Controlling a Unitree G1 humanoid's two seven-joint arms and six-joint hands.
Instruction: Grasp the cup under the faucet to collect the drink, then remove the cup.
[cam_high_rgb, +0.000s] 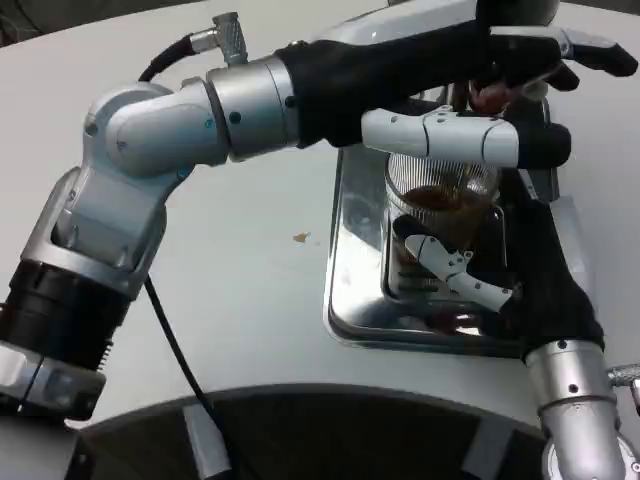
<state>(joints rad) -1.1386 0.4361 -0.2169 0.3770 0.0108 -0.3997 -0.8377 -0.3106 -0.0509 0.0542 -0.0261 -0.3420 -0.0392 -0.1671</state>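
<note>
The clear ribbed cup (440, 205) is held upright at right of centre, mouth up, partly filled with brown drink, above a shiny steel tray (352, 250). The right hand (500, 270) wraps its fingers around the cup. The left hand (470, 90), upper right, reaches over it, fingers extended; whether it presses anything is unclear.

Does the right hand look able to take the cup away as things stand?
Probably yes. The right hand already wraps its fingers around the cup, which holds brown drink and is held above the metal tray. The left hand hangs just above the cup, so lifting straight up may be blocked; sliding it out looks freer.
</note>
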